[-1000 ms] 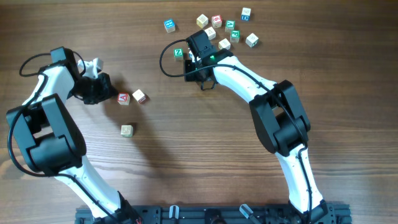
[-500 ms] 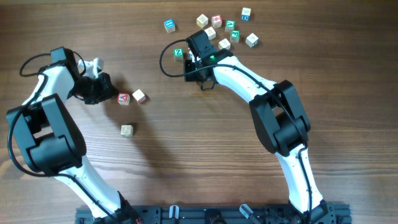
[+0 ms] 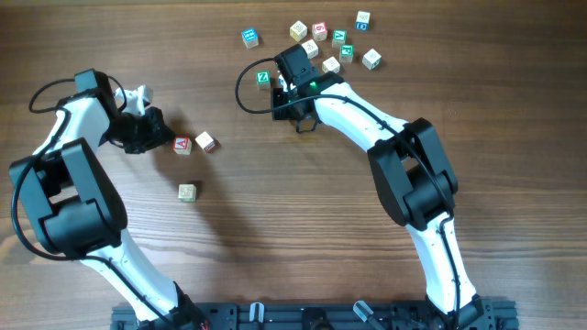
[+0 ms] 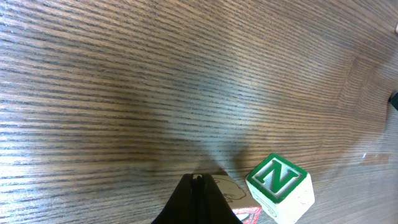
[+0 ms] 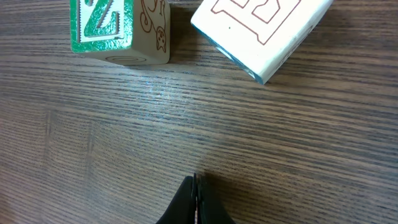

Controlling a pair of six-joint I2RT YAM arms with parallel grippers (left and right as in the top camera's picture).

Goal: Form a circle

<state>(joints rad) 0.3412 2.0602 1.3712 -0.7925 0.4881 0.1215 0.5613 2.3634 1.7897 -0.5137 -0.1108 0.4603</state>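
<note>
No circle of cubes shows on the wooden table. At the left, my left gripper (image 3: 165,140) is shut and empty, its tip against a red-printed cube (image 3: 182,145). A second pale cube (image 3: 205,141) sits just right of that one. In the left wrist view, the shut fingertips (image 4: 196,179) touch the red-printed cube (image 4: 242,204), and the cube beside it shows a green N (image 4: 278,186). A third cube (image 3: 186,192) lies apart, nearer the front. My right gripper (image 3: 286,81) is shut and empty beside the green Z cube (image 3: 264,79). The right wrist view shows its tip (image 5: 195,177) on bare wood, short of the Z cube (image 5: 118,28) and a red-lined pale cube (image 5: 261,28).
Several loose cubes with blue, green and red print lie scattered at the back middle, from a blue one (image 3: 249,37) to a pale one (image 3: 371,60). A black cable (image 3: 243,92) loops left of the right wrist. Both arm bases stand at the front edge.
</note>
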